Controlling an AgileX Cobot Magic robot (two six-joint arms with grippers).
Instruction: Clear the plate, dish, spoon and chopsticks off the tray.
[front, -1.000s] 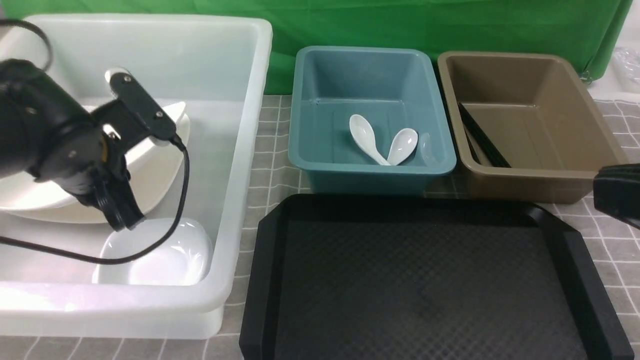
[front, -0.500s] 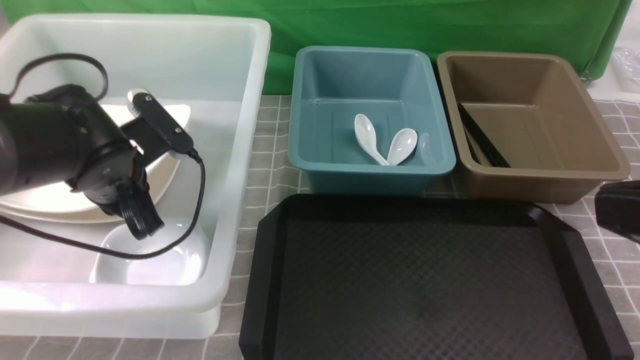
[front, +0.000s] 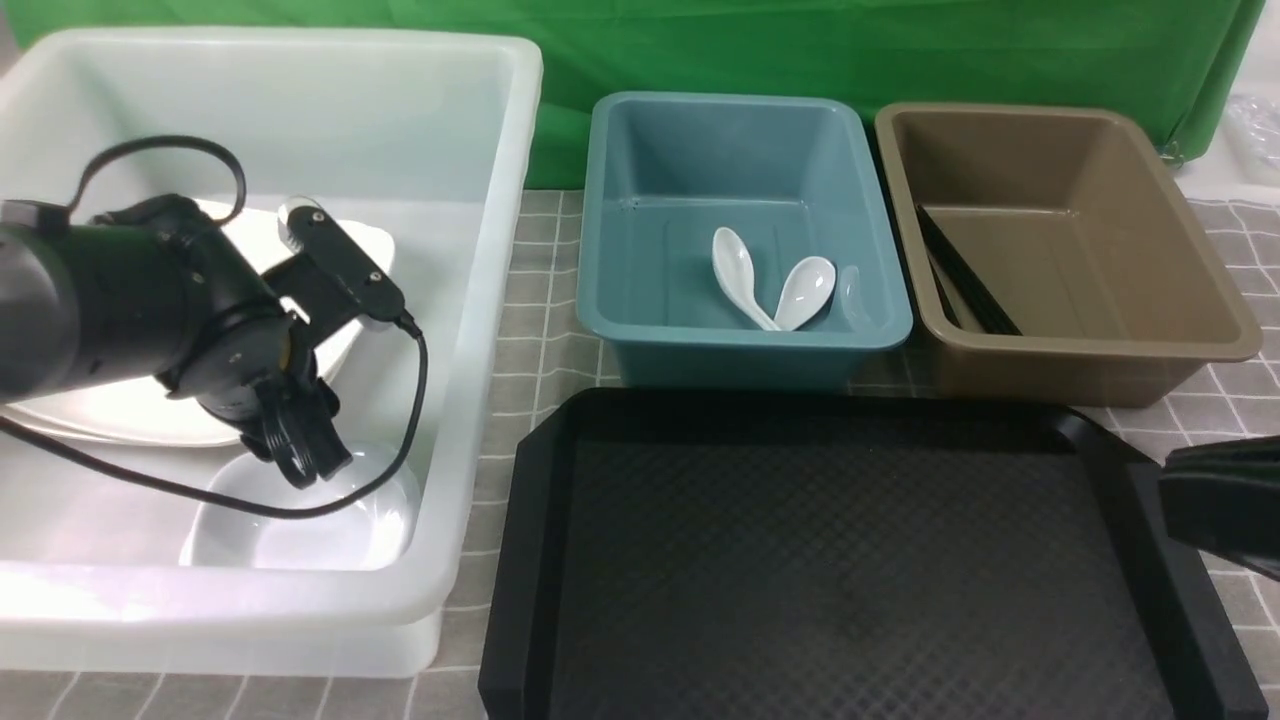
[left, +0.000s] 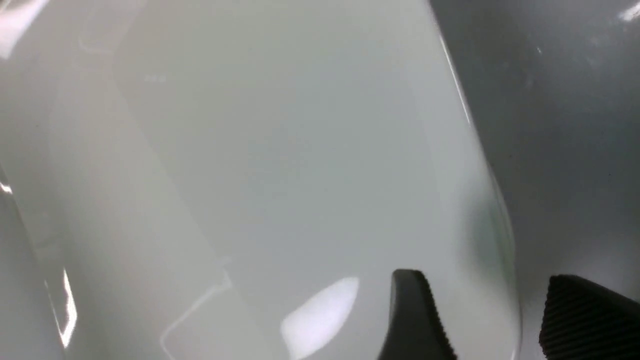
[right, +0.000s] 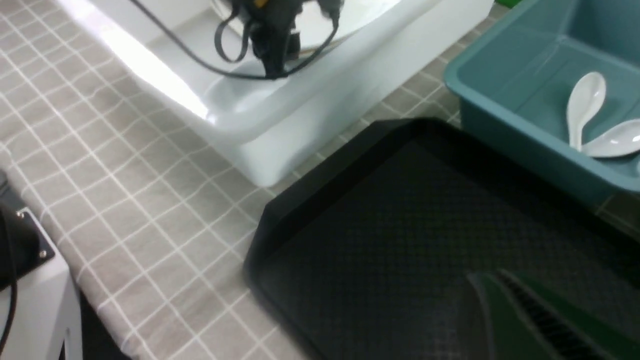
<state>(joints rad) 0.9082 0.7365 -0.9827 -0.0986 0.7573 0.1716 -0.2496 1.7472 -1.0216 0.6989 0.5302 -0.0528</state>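
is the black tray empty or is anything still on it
Empty. The front view shows the tray bare; the spoons lie in the teal tub and the plates in the white tub.

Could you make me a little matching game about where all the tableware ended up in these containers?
Things:
1. plates
2. spoons
3. chopsticks
4. tray

Places or states:
A. in the brown tub
B. nothing lying on it
C. in the white tub
D. in the teal tub

Pairs: 1-C, 2-D, 3-A, 4-B
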